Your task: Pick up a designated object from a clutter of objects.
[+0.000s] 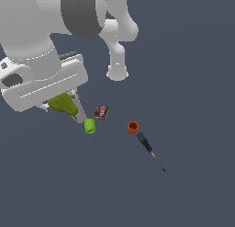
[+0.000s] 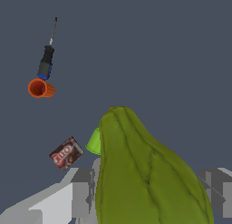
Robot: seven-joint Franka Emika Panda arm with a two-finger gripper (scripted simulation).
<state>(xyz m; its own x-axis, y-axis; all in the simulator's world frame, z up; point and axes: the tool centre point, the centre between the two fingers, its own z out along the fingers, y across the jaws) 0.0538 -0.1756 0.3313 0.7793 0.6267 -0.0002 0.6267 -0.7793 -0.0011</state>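
Note:
The designated object, an olive-green lumpy pear shape, hangs under the white hand in the exterior view, clear of the floor. In the wrist view the pear shape fills the space between the grey fingers. My gripper is shut on it. The rest of the clutter of objects lies below: a lime-green cup, a dark red-black packet, an orange cup and a black-blue screwdriver. The pear hides most of the lime-green cup in the wrist view.
The arm's white base column stands behind the items. The large white wrist housing covers the exterior view's upper left. A plain dark grey floor lies all around. In the wrist view the packet, orange cup and screwdriver show.

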